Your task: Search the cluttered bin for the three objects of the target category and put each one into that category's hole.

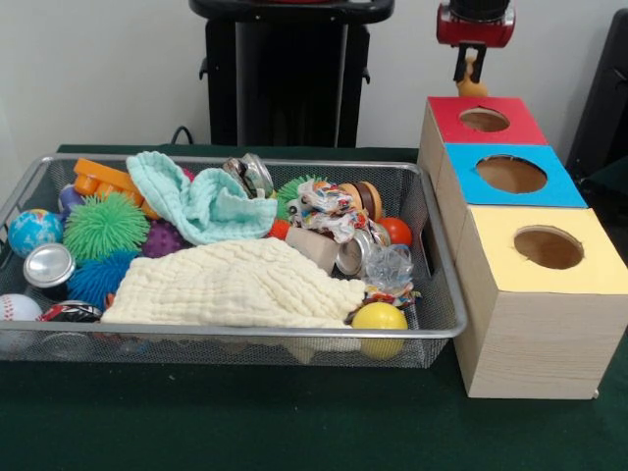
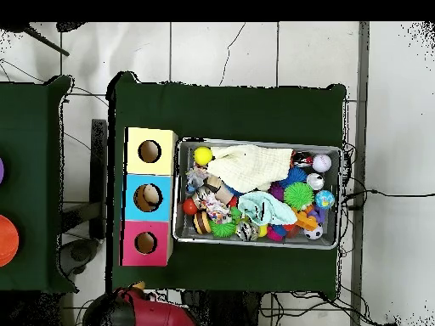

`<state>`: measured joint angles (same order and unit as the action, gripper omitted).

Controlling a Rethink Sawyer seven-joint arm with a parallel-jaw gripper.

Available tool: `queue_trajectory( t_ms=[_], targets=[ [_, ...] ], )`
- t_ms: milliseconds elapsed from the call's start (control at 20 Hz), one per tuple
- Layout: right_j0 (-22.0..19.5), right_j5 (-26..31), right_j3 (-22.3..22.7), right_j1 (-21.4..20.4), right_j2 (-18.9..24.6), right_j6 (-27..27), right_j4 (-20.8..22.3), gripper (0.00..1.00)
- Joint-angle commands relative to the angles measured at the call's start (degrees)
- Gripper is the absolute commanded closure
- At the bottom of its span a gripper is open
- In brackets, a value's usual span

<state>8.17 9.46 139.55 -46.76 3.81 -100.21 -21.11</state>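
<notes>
My gripper (image 1: 471,67) hangs behind the red-topped end of the wooden box, above and just beyond the red hole (image 1: 485,120). A small yellow-orange object (image 1: 472,87) sits between the fingers, which look shut on it. From overhead the red arm (image 2: 144,312) shows below the box, with the same object (image 2: 138,285) at its tip. The box also has a blue hole (image 1: 511,174) and a yellow hole (image 1: 548,247). The wire bin (image 1: 235,343) holds a cream cloth (image 1: 235,285), a teal cloth (image 1: 201,201), spiky balls, smooth balls and cans.
In the bin lie a green spiky ball (image 1: 105,226), a yellow ball (image 1: 379,316), a crushed can (image 1: 358,253), a silver can (image 1: 49,265) and a crumpled colourful wrapper (image 1: 329,208). The cloths hide what is under them. The box (image 2: 149,197) stands against the bin's side.
</notes>
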Motion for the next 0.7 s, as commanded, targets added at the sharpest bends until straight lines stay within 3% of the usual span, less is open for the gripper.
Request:
queue_trajectory(
  t_ms=[50,250,700],
  targets=[
    [1.25,-1.54,-9.44,2.38,-1.46,-12.44,-2.82,1.0],
    [3.13,-0.91,-10.39,2.43,-2.56,-13.17,-3.53,1.0],
    [9.05,14.23,-16.66,1.29,-10.52,-14.81,-1.86,1.0]
  ],
)
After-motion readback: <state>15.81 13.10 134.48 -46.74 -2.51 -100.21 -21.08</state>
